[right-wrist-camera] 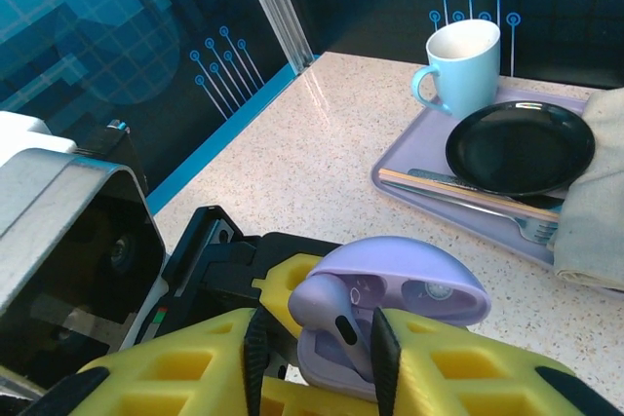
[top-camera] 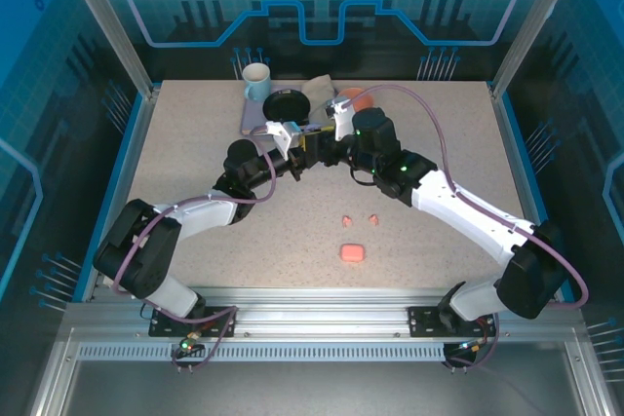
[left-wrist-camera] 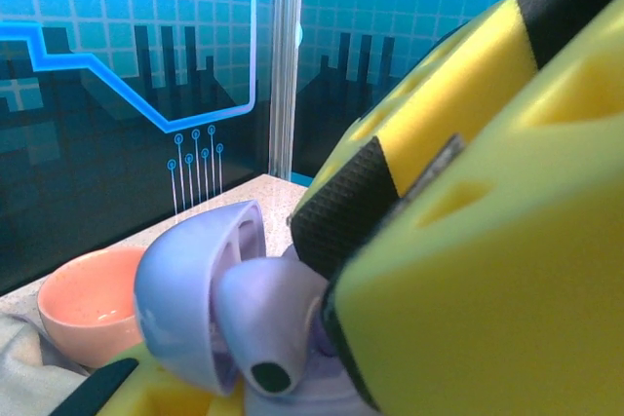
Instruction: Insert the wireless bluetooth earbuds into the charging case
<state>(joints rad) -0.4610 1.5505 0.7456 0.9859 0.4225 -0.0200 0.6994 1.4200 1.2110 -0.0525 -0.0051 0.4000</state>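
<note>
Left fingers (left-wrist-camera: 156, 392) pressed close together, pinching the lavender charging case (right-wrist-camera: 419, 284) low at its base; lid swung open. Right fingers (right-wrist-camera: 468, 377) partly spread, one on either side of a lavender earbud (right-wrist-camera: 331, 314) that sits head-up in the case. Cannot tell whether either pad touches it. The arms meet over the back half of the worktop (top-camera: 253, 260). Count: lavender earbuds seen, one, in the case. Salmon-pink earbuds (top-camera: 347, 219), two, lying loose side by side on the worktop, slightly apart, nearer the arm bases than the fingers. Pink case (top-camera: 352, 253), one, looks closed, just in front of that pair and not touching them. At the back: one lavender tray (right-wrist-camera: 409, 177) carrying one black plate (right-wrist-camera: 520, 146), one pale-blue mug (right-wrist-camera: 463, 60) and one fork (right-wrist-camera: 468, 197). One grey cloth (right-wrist-camera: 595, 192) lies over the tray's end. One salmon bowl (left-wrist-camera: 88, 299) sits beside the cloth.
</note>
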